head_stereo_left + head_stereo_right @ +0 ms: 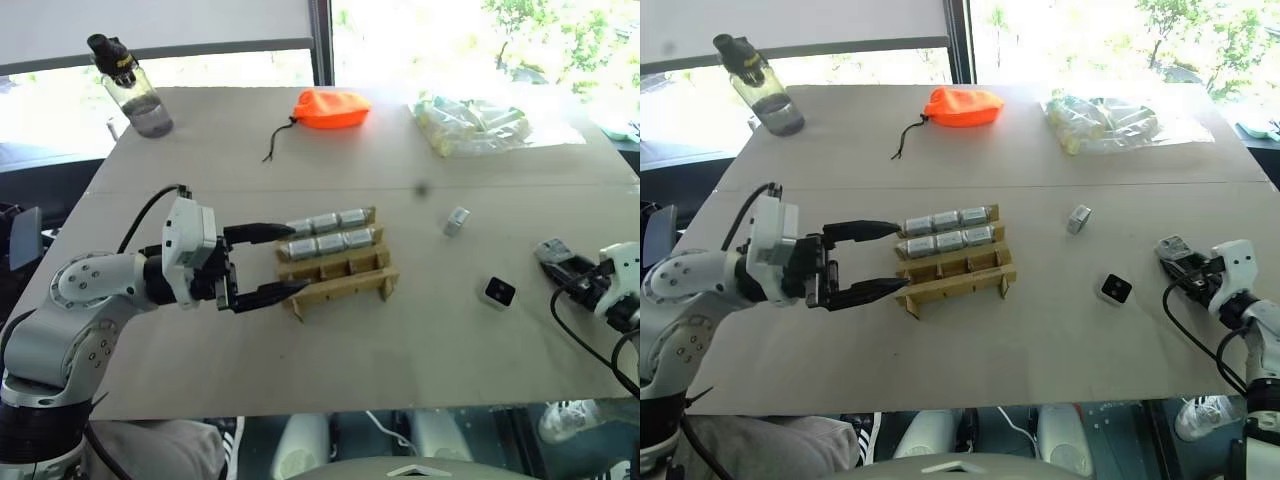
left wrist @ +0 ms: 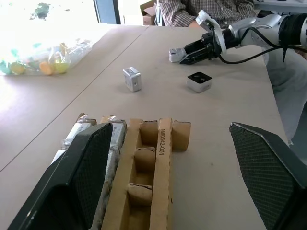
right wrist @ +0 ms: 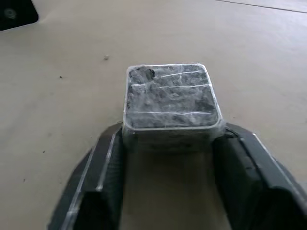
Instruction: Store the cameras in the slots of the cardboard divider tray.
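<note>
The cardboard divider tray [image 1: 340, 280] lies mid-table. Its two far rows hold several silver cameras [image 1: 330, 243], and the near row's slots stand empty. My left gripper [image 1: 297, 259] is open, one finger on each side of the tray's left end. One loose camera [image 1: 457, 221] stands right of the tray, and another [image 1: 498, 292] lies with its black lens face up. At the table's right edge my right gripper [image 3: 170, 134] is closing on a wrapped camera [image 3: 169, 98], one pad on each side of it, low over the table.
An orange drawstring pouch [image 1: 333, 108] and a clear bag of pale tubes [image 1: 470, 125] lie at the back. A water bottle [image 1: 135, 90] stands at the back left corner. A person in a checked shirt [image 2: 201, 9] sits beyond the right arm.
</note>
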You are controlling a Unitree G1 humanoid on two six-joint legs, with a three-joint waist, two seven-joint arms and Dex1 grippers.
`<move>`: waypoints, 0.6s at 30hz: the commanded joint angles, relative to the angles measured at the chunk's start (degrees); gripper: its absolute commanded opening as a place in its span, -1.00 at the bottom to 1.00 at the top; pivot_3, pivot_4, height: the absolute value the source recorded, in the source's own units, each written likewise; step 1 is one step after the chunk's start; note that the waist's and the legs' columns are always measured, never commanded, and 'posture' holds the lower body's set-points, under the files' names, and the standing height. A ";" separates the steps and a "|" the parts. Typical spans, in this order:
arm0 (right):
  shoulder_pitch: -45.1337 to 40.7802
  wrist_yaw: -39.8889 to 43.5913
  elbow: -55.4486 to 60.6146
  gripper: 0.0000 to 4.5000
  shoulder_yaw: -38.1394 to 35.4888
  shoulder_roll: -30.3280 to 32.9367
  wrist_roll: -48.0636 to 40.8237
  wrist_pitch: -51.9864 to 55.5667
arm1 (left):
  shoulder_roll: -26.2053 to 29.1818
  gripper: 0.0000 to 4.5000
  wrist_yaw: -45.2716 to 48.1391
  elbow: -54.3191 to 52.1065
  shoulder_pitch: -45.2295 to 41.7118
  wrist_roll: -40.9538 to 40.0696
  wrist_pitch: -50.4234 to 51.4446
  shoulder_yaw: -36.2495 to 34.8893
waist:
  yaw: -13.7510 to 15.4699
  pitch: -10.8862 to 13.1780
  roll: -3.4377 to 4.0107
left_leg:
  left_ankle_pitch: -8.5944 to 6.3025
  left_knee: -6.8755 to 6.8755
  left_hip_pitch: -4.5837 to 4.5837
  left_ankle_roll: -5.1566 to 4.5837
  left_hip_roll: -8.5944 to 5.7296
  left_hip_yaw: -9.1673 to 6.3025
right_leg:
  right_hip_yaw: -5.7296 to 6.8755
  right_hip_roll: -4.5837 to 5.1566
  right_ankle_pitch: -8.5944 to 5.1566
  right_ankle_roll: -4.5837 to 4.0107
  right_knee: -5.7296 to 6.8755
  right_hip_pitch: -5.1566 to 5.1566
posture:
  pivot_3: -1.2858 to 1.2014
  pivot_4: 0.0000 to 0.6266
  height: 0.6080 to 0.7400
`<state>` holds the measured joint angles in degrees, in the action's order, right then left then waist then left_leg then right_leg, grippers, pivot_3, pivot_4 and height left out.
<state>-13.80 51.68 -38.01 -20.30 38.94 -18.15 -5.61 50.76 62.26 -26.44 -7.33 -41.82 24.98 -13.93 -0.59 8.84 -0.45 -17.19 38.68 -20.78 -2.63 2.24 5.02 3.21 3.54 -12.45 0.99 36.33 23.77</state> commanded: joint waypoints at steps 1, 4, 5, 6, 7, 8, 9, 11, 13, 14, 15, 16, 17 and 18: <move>-1.05 0.99 -2.08 -0.18 0.02 1.48 0.96 -3.94 | 0.29 0.81 0.43 -0.10 -1.37 0.53 -0.86 -0.07 | -0.01 0.00 0.00 | 0.00 0.00 0.00 0.00 0.00 0.00 | 0.00 0.00 0.00 0.00 0.00 0.00 | 0.03 -0.52 0.78; -1.07 0.83 -0.05 -0.18 0.20 2.03 1.66 -6.43 | -0.35 0.81 -1.06 1.03 -2.95 1.06 0.75 1.80 | -0.02 0.00 0.00 | 0.00 0.00 0.00 0.00 0.00 0.01 | -0.01 0.00 0.00 0.00 0.00 0.00 | 0.03 -0.52 0.78; -0.72 0.89 2.16 -0.18 0.50 2.13 1.99 -7.36 | -0.87 0.81 -2.10 1.53 -3.89 1.86 1.11 2.83 | 0.01 0.01 0.01 | 0.00 0.00 0.00 0.01 0.00 0.02 | -0.01 0.00 0.00 0.00 0.01 0.00 | 0.03 -0.52 0.78; -0.41 1.17 4.92 -0.18 0.76 2.00 1.91 -8.38 | -1.48 0.81 -3.41 2.06 -5.07 2.71 1.82 3.94 | 0.07 0.02 0.02 | 0.01 0.00 0.01 0.01 0.00 0.01 | -0.01 0.00 0.00 0.01 0.02 0.00 | 0.03 -0.52 0.78; -0.02 1.27 8.87 -0.18 1.32 1.78 1.77 -8.56 | -2.23 0.81 -5.11 2.78 -6.62 3.58 2.95 5.35 | 0.07 0.03 0.04 | 0.01 0.01 0.00 0.01 0.00 0.00 | -0.03 0.02 0.00 0.01 0.03 0.00 | 0.03 -0.52 0.78; 0.33 1.33 13.19 -0.18 2.25 1.56 1.75 -8.29 | -2.98 0.81 -6.53 3.63 -8.28 4.57 4.01 6.84 | 0.03 0.04 0.03 | 0.01 0.01 0.00 0.02 0.00 0.00 | -0.05 0.01 0.00 0.01 0.07 0.01 | 0.03 -0.52 0.78; 0.46 1.52 17.94 -0.18 3.65 1.26 1.89 -8.16 | -3.81 0.81 -8.18 4.55 -10.16 5.81 5.12 8.54 | -0.01 0.04 0.03 | 0.02 0.02 0.01 0.04 0.00 -0.01 | -0.07 0.01 0.00 0.02 0.10 0.01 | 0.03 -0.52 0.78; -0.01 1.02 25.70 -0.18 6.80 0.95 3.51 -7.31 | -5.00 0.81 -10.49 6.39 -13.74 7.74 7.59 11.45 | -0.12 0.07 0.00 | 0.05 0.03 0.03 0.08 0.00 -0.03 | -0.10 0.01 0.00 0.03 0.16 0.01 | 0.03 -0.52 0.78; -1.96 0.52 32.15 -0.18 10.24 0.47 5.06 -6.61 | -6.97 0.81 -11.39 9.29 -17.91 8.55 9.37 13.66 | -0.20 0.12 -0.08 | 0.11 0.04 0.07 0.19 0.01 -0.05 | -0.09 -0.04 -0.06 0.14 0.25 0.02 | 0.03 -0.52 0.78; -3.01 1.09 34.90 -0.18 12.14 0.40 5.69 -7.05 | -7.85 0.81 -11.16 10.89 -19.94 8.77 9.99 14.64 | -0.18 0.12 -0.09 | 0.13 0.04 0.07 0.23 0.02 -0.09 | -0.08 -0.04 -0.08 0.15 0.30 0.03 | 0.03 -0.52 0.78; -4.03 1.72 37.09 -0.18 14.00 0.34 6.52 -7.94 | -8.79 0.81 -10.91 12.58 -21.97 8.78 10.75 15.34 | -0.10 0.14 -0.11 | 0.14 0.05 0.06 0.24 0.02 -0.10 | -0.05 -0.05 -0.08 0.16 0.31 0.04 | 0.03 -0.52 0.78; -5.06 2.36 38.58 -0.18 15.76 0.21 7.36 -8.90 | -9.74 0.81 -10.56 14.33 -23.88 8.63 11.42 15.81 | -0.01 0.18 -0.16 | 0.15 0.06 0.05 0.26 0.02 -0.14 | -0.01 -0.05 -0.08 0.15 0.34 0.04 | 0.03 -0.52 0.78; -6.09 2.63 40.00 -0.18 17.60 -0.03 8.44 -9.41 | -10.72 0.81 -9.99 16.22 -25.93 8.36 12.25 16.20 | 0.01 0.21 -0.21 | 0.15 0.11 0.02 0.26 0.00 -0.19 | 0.08 -0.07 -0.08 0.14 0.37 0.07 | 0.03 -0.52 0.78; -6.96 2.69 40.67 -0.18 18.99 -0.21 9.28 -9.76 | -11.44 0.81 -9.51 17.80 -27.54 8.33 12.73 16.57 | 0.09 0.21 -0.22 | 0.16 0.13 -0.02 0.26 0.01 -0.22 | 0.10 -0.07 -0.07 0.12 0.37 0.08 | 0.03 -0.52 0.78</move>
<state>-19.60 53.99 -0.03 -2.26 38.71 -10.00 -13.90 39.75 51.96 -10.29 -32.67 -33.15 36.96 2.82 -0.51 9.05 -0.67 -17.03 38.86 -20.84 -2.37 2.24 4.78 3.33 3.47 -12.47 1.03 36.70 23.85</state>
